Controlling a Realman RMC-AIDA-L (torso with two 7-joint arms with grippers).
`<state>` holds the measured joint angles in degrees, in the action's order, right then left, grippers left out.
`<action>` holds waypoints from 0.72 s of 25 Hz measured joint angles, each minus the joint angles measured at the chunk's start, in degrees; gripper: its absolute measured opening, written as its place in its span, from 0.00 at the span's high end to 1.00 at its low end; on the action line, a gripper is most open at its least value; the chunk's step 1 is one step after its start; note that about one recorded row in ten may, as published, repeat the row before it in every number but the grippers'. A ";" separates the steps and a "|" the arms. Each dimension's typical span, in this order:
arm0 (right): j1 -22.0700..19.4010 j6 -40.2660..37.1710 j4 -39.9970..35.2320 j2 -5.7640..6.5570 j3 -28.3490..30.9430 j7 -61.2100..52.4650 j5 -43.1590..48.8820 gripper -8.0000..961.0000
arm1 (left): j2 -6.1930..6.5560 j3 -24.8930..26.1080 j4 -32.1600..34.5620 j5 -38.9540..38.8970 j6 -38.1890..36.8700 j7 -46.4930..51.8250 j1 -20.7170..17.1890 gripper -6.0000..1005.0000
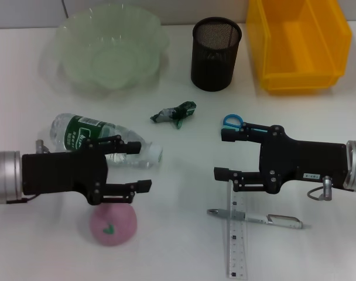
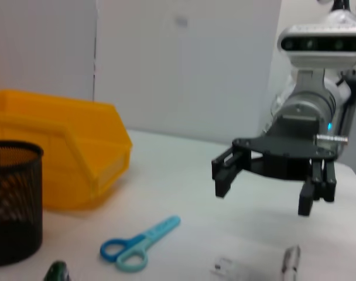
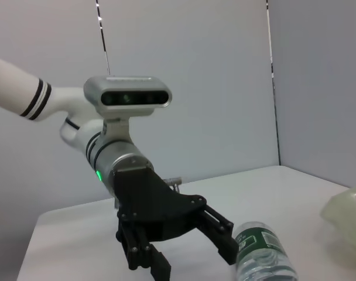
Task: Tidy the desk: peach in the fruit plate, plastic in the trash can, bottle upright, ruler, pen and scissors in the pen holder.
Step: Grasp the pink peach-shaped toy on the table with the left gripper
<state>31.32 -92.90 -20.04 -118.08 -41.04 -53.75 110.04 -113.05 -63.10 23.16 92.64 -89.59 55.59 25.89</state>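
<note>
The peach [image 1: 112, 225] lies on the white counter [image 1: 184, 175] just under the left gripper [image 1: 141, 167], which hangs open above it beside the toppled bottle [image 1: 105, 140], whose long axis seems to point at the right gripper [image 1: 221, 153]. That one, also open, hovers over the ruler [image 1: 237, 246], pen [image 1: 255, 218] and scissors [image 1: 232, 122].

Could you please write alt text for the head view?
Two open black grippers hover over a white desk: the left gripper above a lying bottle and a peach, the right gripper above scissors, ruler and pen.
</note>
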 joint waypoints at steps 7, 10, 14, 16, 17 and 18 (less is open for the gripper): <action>-0.04 0.00 0.00 0.25 0.04 -0.69 0.00 0.18 | 2.32 0.39 6.77 9.25 -1.35 11.48 1.73 0.20; 0.06 0.02 -0.35 0.30 0.07 -1.21 0.00 0.18 | 2.56 0.43 7.83 11.00 -1.47 13.29 1.94 0.20; 0.18 0.34 -1.11 0.31 0.09 -2.20 0.00 0.18 | 3.23 0.68 9.55 14.54 -2.72 16.22 2.11 0.20; 0.23 0.48 -1.20 0.31 0.08 -2.38 0.00 0.18 | 3.35 1.04 9.91 16.69 -2.77 17.15 2.20 0.20; 0.27 0.55 -1.21 0.31 0.07 -2.51 0.00 0.18 | 3.35 1.04 9.91 16.69 -2.77 17.15 2.20 0.20; 0.32 0.61 -1.22 0.31 0.05 -2.65 0.00 0.18 | 3.35 1.04 9.91 16.69 -2.77 17.15 2.20 0.20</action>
<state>31.64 -92.29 -21.26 -117.77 -40.99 -56.40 110.04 -109.70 -62.06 33.07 109.33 -92.37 72.74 28.09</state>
